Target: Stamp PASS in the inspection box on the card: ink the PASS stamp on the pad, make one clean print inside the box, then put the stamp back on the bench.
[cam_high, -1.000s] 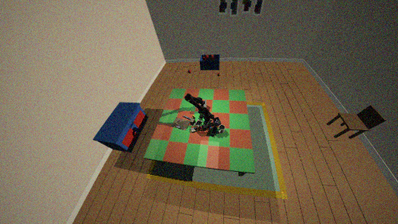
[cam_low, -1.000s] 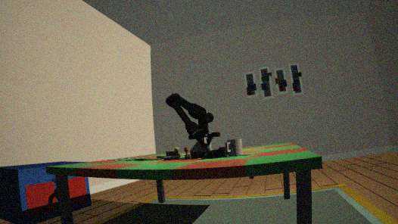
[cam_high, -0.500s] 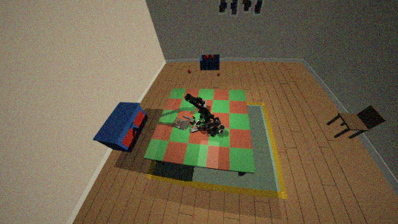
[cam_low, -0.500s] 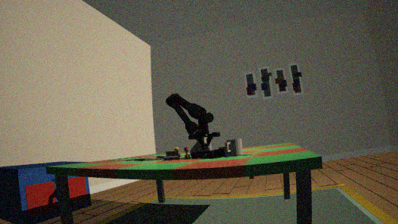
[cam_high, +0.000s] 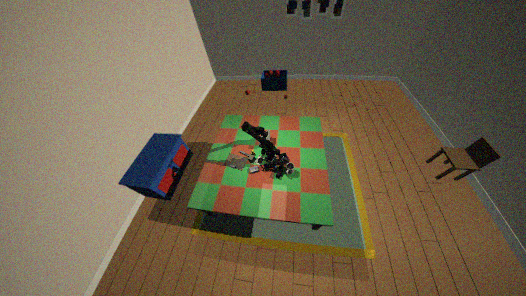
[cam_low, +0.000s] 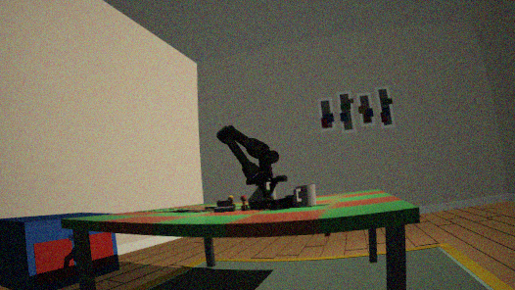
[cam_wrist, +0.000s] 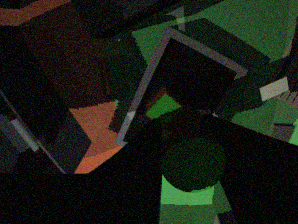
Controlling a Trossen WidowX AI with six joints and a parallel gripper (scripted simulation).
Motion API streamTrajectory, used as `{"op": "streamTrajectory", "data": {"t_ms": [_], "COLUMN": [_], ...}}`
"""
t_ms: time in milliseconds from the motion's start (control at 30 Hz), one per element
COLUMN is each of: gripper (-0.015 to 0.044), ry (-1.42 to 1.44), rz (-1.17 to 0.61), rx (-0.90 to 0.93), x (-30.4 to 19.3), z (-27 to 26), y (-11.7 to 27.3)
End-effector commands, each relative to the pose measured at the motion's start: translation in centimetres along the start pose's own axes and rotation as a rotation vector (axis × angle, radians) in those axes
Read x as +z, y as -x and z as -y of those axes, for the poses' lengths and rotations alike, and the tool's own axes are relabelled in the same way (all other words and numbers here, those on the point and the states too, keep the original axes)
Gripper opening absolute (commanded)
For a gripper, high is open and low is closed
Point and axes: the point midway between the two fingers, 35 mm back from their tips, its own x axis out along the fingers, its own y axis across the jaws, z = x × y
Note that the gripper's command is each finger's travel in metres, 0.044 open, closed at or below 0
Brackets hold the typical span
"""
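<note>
My gripper (cam_wrist: 181,124) is shut on a stamp, whose round dark green knob (cam_wrist: 194,169) shows between the dark fingers in the wrist view. The stamp's face and lettering are hidden. Just beyond it lies a square, dark-centred thing with a grey rim (cam_wrist: 149,75), probably the ink pad; I cannot tell whether the stamp touches it. A pale flat shape (cam_high: 237,161), probably the card, lies left of the arm in the top view. Its box and any print are too small to tell. The gripper is lost among dark parts in the top and exterior views.
A small red-topped item (cam_low: 244,200) and a low dark item with a yellow knob (cam_low: 225,202) stand left of the arm's base. A grey box-like holder (cam_low: 305,195) stands right of it. A small pale block (cam_wrist: 274,89) shows at the right of the wrist view.
</note>
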Motion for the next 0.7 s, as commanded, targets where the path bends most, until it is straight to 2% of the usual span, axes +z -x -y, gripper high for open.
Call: {"op": "streamTrajectory", "data": {"t_ms": [0,667], "gripper": [0.0,0.0], "ry": [-0.006,-0.006], "rz": [0.0,0.0], "rx": [0.001,0.002], "x": [0.0,0.1], "z": [0.0,-0.1], "y": [0.2,2.4]}}
